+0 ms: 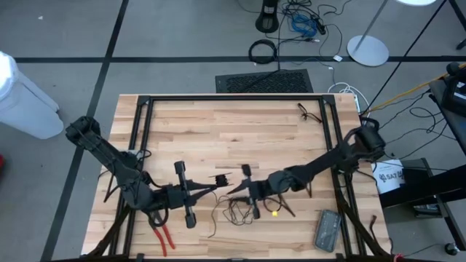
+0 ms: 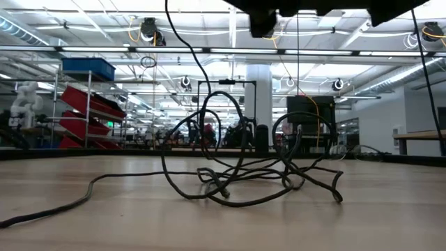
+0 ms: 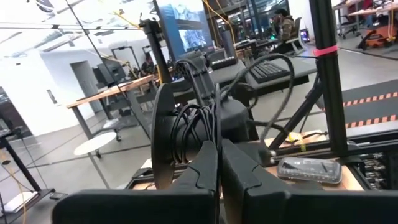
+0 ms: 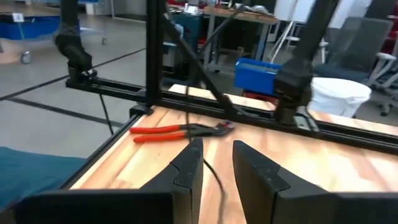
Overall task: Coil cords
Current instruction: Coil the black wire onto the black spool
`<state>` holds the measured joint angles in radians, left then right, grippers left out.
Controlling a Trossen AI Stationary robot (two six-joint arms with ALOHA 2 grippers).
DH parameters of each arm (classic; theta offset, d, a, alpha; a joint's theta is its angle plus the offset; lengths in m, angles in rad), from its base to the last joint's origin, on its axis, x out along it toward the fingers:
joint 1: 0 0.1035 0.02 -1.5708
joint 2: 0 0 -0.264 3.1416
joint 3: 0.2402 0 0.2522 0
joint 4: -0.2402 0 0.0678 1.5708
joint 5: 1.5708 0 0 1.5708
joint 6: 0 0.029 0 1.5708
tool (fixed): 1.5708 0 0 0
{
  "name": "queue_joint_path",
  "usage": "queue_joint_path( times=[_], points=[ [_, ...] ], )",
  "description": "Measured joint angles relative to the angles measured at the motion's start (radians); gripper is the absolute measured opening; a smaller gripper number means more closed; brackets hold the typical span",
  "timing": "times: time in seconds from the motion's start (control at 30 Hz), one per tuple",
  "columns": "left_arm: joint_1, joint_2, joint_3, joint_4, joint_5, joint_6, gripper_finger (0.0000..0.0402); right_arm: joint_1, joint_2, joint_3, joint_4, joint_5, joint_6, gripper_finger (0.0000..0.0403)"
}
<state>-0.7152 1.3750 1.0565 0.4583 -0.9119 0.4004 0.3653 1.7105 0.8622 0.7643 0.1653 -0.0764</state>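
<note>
Part of the thin black cord (image 1: 239,211) lies in a loose tangle on the wooden table near its front edge. In the low view its loops (image 2: 244,174) stand up off the wood, and one strand (image 2: 182,42) rises out of the picture's top. Its puck shows plainly at my left gripper's fingertips. My left gripper (image 1: 224,177) hovers above the tangle's far left side with its fingers shut (image 3: 219,165). My right gripper (image 1: 234,191) is open (image 4: 217,165) just beside it, above the tangle. A stretch of cord (image 4: 214,177) lies on the table below the gap. My left gripper is shut where the cord's rising strand (image 2: 174,21) leads up. The fingers themselves hide the place of contact, so I cannot tell which part of the cord they have. The strand hangs slack below, and some of the cord is wound on the puck.
Red-handled pliers (image 1: 164,236) lie at the front left and also show in the right wrist view (image 4: 180,130). A grey flat device (image 1: 328,229) lies at the front right. A small yellow thing (image 1: 274,213) lies beside the tangle. Another small black cord (image 1: 309,111) lies at the far right. A black frame (image 1: 233,98) borders the table.
</note>
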Motion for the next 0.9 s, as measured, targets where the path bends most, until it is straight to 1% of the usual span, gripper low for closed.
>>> queue_joint_path(
  times=[0.07,0.13,0.27,0.37,0.53,0.77,0.9],
  points=[
    [0.000,0.000,0.000,0.001,0.000,0.000,0.0005,0.000,0.050,0.049,-0.005,-0.016,-0.011,0.0075],
    [0.000,0.000,0.000,0.001,0.000,0.000,0.0006,0.001,0.090,0.108,-0.050,-0.016,-0.014,0.0075],
    [0.001,0.000,0.000,0.002,-0.002,0.000,0.0006,0.001,0.139,0.220,-0.197,-0.015,-0.015,0.0080],
    [-0.001,0.000,0.000,0.001,-0.003,0.000,0.0007,0.002,0.153,0.273,-0.281,-0.015,-0.014,0.0092],
    [-0.001,0.000,0.000,0.001,-0.003,0.000,0.0007,0.003,0.154,0.287,-0.296,-0.011,-0.014,0.0102],
    [-0.002,0.000,0.000,0.001,-0.003,0.000,0.0008,0.003,0.152,0.286,-0.357,-0.012,-0.014,0.0091],
    [-0.007,0.000,0.000,0.000,-0.003,0.000,0.0008,0.003,0.147,0.286,-0.357,-0.014,-0.014,0.0085]
  ],
)
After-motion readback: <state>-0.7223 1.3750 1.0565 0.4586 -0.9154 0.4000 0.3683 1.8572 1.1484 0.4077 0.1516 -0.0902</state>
